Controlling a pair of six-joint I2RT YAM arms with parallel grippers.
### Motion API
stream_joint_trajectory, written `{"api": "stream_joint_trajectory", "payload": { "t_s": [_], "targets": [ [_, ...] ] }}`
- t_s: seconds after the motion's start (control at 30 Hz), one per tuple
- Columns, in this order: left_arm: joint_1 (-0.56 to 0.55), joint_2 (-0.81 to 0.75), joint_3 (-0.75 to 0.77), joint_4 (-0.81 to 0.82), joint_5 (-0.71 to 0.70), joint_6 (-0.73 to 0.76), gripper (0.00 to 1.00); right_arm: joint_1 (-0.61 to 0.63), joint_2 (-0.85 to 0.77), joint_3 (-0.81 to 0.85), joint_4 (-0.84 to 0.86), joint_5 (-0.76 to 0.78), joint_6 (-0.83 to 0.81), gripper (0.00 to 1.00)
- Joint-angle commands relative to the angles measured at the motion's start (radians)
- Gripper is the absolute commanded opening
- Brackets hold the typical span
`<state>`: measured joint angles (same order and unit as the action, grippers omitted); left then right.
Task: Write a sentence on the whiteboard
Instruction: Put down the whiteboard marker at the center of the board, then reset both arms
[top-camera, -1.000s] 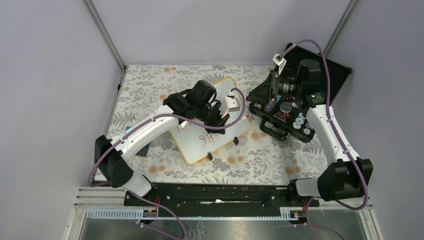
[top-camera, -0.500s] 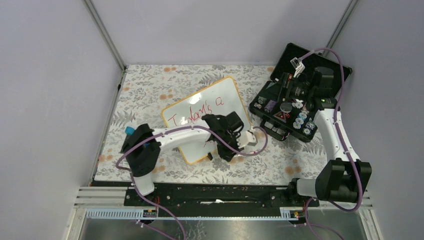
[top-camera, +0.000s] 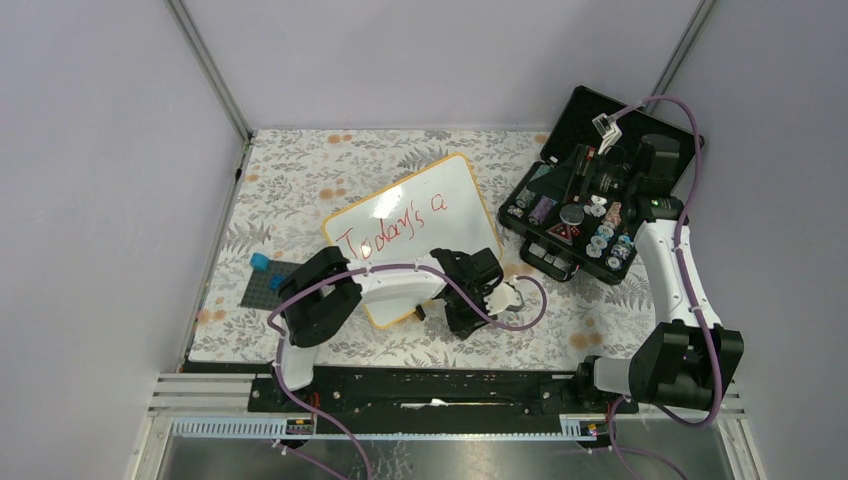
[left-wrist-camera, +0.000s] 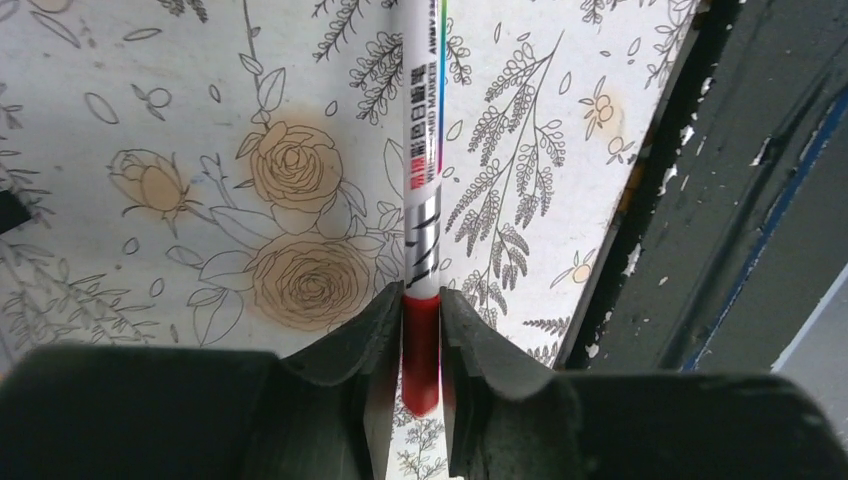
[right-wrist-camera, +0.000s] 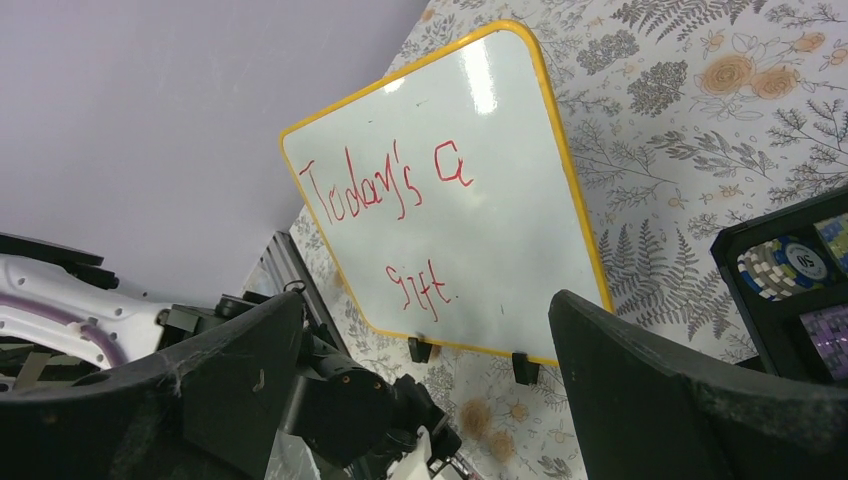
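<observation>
The whiteboard (top-camera: 450, 190) lies on the table (top-camera: 300, 170), case (top-camera: 585, 108) to its right, marker (left-wrist-camera: 425, 200) before it.

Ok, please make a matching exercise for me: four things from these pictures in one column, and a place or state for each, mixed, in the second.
1 whiteboard
2 marker
3 black case
4 right pincer

a between the fingers of the left pincer
b wide open, holding nothing
c bears the red sentence
d lid open, small parts inside

Pairs: 1-c, 2-a, 3-d, 4-b
</observation>
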<state>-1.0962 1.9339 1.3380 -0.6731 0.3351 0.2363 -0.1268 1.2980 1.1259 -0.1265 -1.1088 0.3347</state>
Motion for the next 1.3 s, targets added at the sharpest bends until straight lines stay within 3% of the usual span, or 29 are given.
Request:
{"api": "stream_joint_trajectory", "payload": {
  "t_s": [0.0,0.2,0.43,0.63,0.7,0.73,0.77,1.03,1.2,1.27],
  "targets": [
    [-0.014,0.016,-0.01,0.045,-0.023,-0.02,0.26,-0.002,-0.026,0.01,0.013,-0.046,-0.02,1.0],
    [-0.017,0.024,-0.026,0.053,-0.04,-0.032,0.34,-0.002,-0.022,0.012,0.014,-0.049,-0.021,1.0],
    [-0.018,-0.016,-0.014,0.035,-0.018,-0.039,0.52,-0.002,-0.023,0.01,0.012,-0.065,-0.018,1.0],
    [-0.007,-0.078,0.06,-0.026,-0.002,-0.033,0.78,-0.002,-0.018,0.039,-0.074,-0.052,-0.074,1.0],
    [0.015,-0.11,0.093,-0.045,0.015,-0.032,0.91,-0.002,-0.013,0.066,-0.148,-0.034,-0.13,1.0],
    [0.034,-0.132,0.109,-0.051,0.022,-0.035,0.98,-0.002,-0.008,0.081,-0.186,-0.023,-0.16,1.0],
    [0.056,-0.155,0.129,-0.053,0.029,-0.042,0.99,-0.002,-0.002,0.102,-0.23,-0.013,-0.193,1.0],
    [0.374,-0.323,0.347,-0.124,0.049,-0.106,0.99,0.001,0.065,0.281,-0.513,0.076,-0.408,1.0],
    [0.578,-0.498,0.331,-0.107,0.062,-0.135,0.99,0.024,0.102,0.427,-0.677,0.201,-0.548,1.0],
    [0.636,-0.586,0.278,-0.068,-0.012,-0.176,0.99,0.042,0.109,0.459,-0.724,0.26,-0.592,1.0]
  ]
}}
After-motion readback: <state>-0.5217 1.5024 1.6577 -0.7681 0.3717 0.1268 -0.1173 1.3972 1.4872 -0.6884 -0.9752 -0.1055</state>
